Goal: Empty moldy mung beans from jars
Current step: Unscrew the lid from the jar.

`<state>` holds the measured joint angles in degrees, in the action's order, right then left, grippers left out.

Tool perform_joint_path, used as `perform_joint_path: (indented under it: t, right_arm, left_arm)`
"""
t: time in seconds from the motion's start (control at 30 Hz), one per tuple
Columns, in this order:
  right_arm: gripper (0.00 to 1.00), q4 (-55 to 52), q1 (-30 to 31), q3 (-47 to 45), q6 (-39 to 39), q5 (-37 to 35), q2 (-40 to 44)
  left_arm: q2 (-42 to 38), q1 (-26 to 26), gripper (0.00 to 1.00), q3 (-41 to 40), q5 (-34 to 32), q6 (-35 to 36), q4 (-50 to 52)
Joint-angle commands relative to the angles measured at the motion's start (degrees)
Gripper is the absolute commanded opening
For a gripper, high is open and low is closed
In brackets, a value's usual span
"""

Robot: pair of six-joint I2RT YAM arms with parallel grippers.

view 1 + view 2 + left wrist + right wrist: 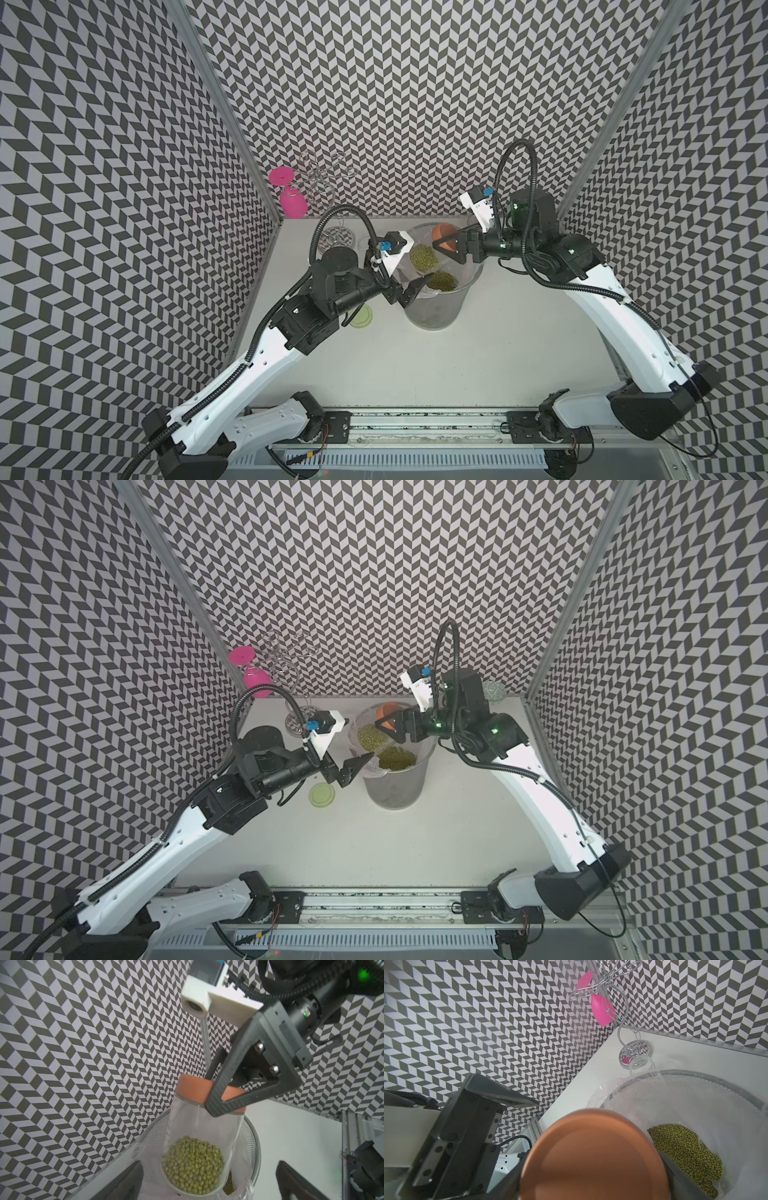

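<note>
My right gripper [446, 249] is shut on the orange-brown lid [193, 1089] of a clear glass jar [199, 1126], which hangs tilted over the grey bin [432, 311]. Mung beans [193, 1165] fill this jar's lower end, opposite the lid. A second heap of mung beans [442, 280] lies in the bin's plastic liner. My left gripper [417, 286] stands open at the bin's near-left rim, just short of the jar's base and holding nothing. In the right wrist view the lid [593, 1157] hides most of that gripper's jaws. An empty lidless jar [641, 1065] stands behind the bin.
A pale green lid [360, 316] lies flat on the table left of the bin, under my left wrist. A chrome wire stand [338, 237] with a pink goblet [291, 199] hanging on it occupies the back left corner. Patterned walls close in three sides.
</note>
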<state>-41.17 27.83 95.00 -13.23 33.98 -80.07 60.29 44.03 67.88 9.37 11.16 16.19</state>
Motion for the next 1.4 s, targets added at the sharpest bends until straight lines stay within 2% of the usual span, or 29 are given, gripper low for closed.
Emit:
perform_joint_path:
  t: [0.0,0.3,0.57,0.77,0.87,0.9,0.93,1.03,1.1,1.27,1.33,1.37]
  right_arm:
    - [0.63,7.2,-1.2,2.4,0.4,6.8,0.5]
    - [0.63,7.4,-1.3,1.6,0.4,10.1,1.0]
    - [0.63,8.3,-1.4,1.7,-0.4,12.2,1.5]
    - [0.63,8.2,-1.4,1.5,-0.1,12.1,1.9]
    - [0.63,8.4,-1.3,1.3,-0.1,12.4,2.1]
    - [0.63,8.7,-1.5,1.2,-0.1,12.8,2.2]
    - [0.63,8.8,-1.4,1.0,-0.1,12.9,2.3]
    - [0.63,9.1,-1.5,0.9,-0.3,13.1,2.4]
    - [0.63,9.1,-1.6,0.8,-0.3,13.3,2.5]
    - [0.63,9.5,-1.6,0.4,-0.6,14.0,3.2]
    - [0.63,9.5,-1.6,0.1,-0.6,13.9,3.3]
    - [0.63,9.6,-1.6,-0.2,-0.6,13.9,3.3]
  left_arm:
    - [1.3,0.3,1.0,3.5,1.8,6.5,0.9]
    - [6.2,0.3,1.0,5.2,3.5,11.7,-1.4]
    - [11.9,0.4,0.99,9.1,6.2,11.5,1.0]
    - [13.8,0.3,0.89,10.3,5.6,10.3,1.5]
    - [14.4,0.3,0.77,10.3,5.9,9.9,1.2]
    - [14.7,0.2,0.76,10.4,6.3,9.9,1.2]
    - [14.9,0.2,0.78,10.6,6.2,9.7,1.1]
    - [15.6,0.2,0.95,10.9,6.1,9.3,0.8]
    - [15.7,0.1,1.0,10.8,5.6,9.4,0.5]
    - [16.6,-0.4,0.99,11.6,5.1,9.5,0.8]
    - [16.3,-0.5,0.93,11.6,5.3,9.2,0.4]
    - [16.2,-0.5,0.86,11.6,5.8,9.0,0.0]
